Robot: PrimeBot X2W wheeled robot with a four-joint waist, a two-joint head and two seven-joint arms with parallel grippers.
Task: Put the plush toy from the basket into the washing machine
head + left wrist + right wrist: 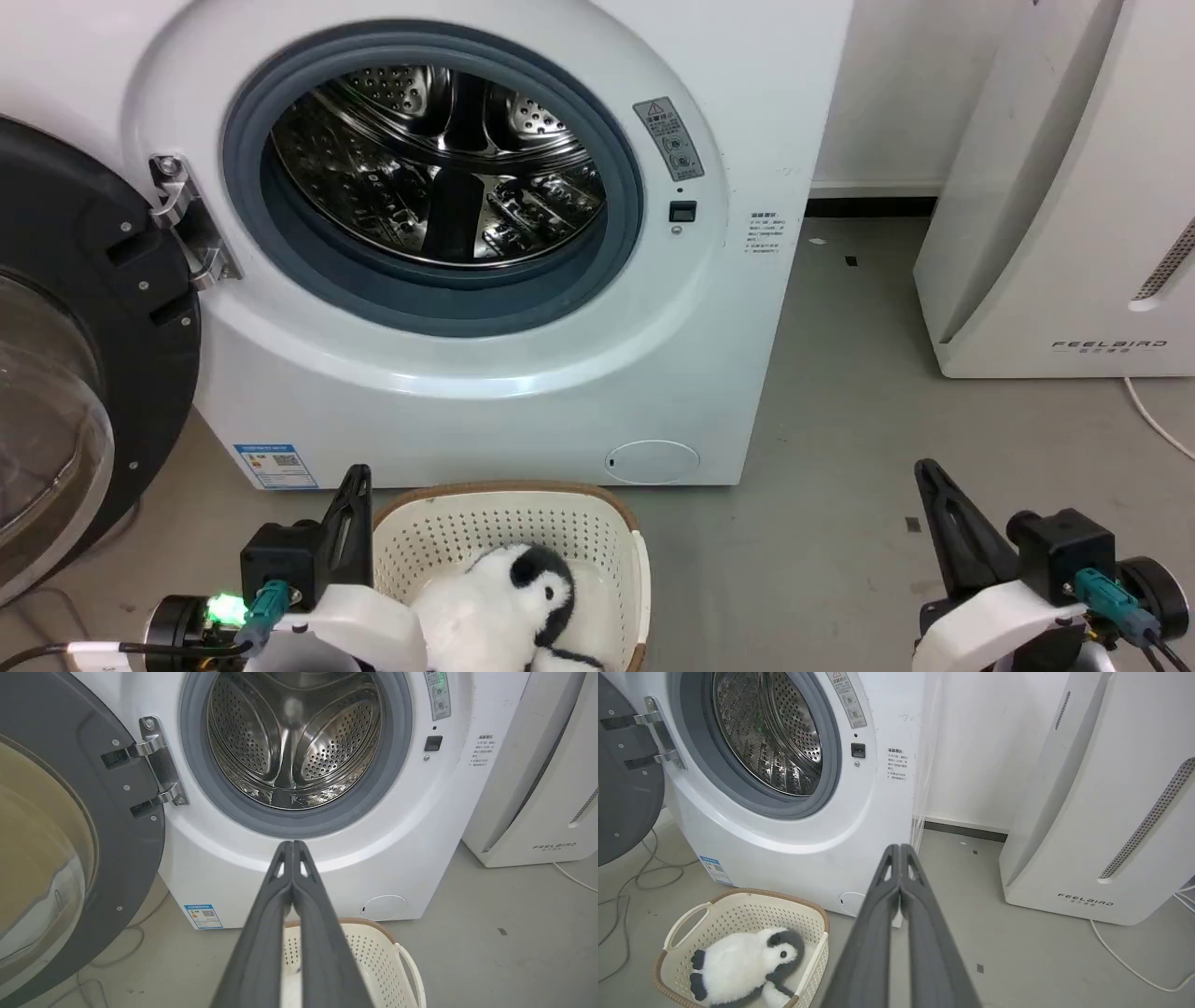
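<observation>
The black-and-white penguin plush toy [509, 602] [742, 966] lies on its side inside the cream perforated basket [504, 523] [738, 910] [373, 956], which stands on the floor right in front of the washing machine [485, 392] [397, 858] [794, 849]. The machine's door [65, 373] [60, 830] is swung open to the left, showing the steel drum [439, 159] [294, 742] [766, 732], with nothing in it. My left gripper [358, 481] [293, 843] is shut with nothing in it, just left of the basket and above its rim. My right gripper [924, 469] [900, 847] is shut and holds nothing, well right of the basket.
A plain white FEELBIRD appliance [1074, 205] [542, 779] [1101, 798] stands to the right of the washer, with a white cable [1158, 420] [1125, 961] on the floor beside it. Grey cables [640, 877] lie under the open door. Bare grey floor [840, 392] stretches between the two appliances.
</observation>
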